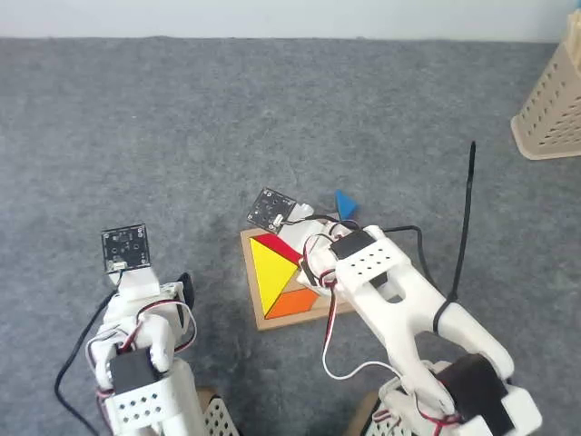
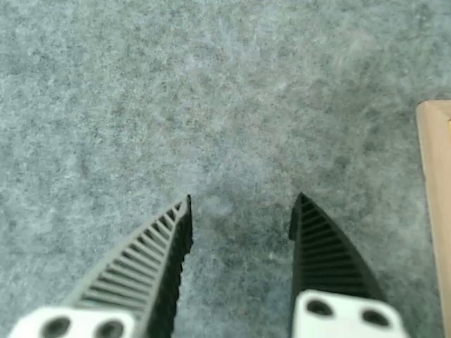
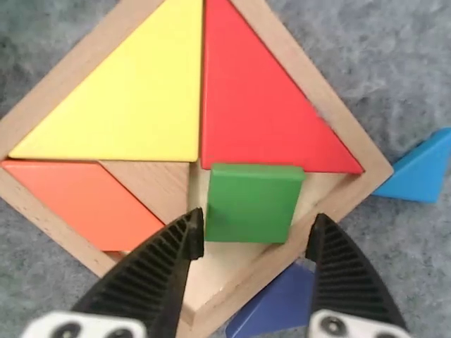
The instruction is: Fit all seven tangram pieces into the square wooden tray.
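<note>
The right gripper (image 3: pixel 257 215) hangs over the square wooden tray (image 3: pixel 74 70) with its jaws apart. They straddle the green square wooden piece (image 3: pixel 254 203), which sits inside the tray against one side of the large red triangle (image 3: pixel 261 105), near the large yellow triangle (image 3: pixel 134 91) and the orange parallelogram (image 3: pixel 84 201). To finish this placement well, the gripper should probably rise straight off the tray so neither finger drags the square askew. The left gripper (image 2: pixel 245 197), jaws also apart, waits over grey carpet (image 2: pixel 211 84) beside the tray.

left fingers (image 2: pixel 148 271) and right fingers (image 3: pixel 151 278) spread apart.
</note>
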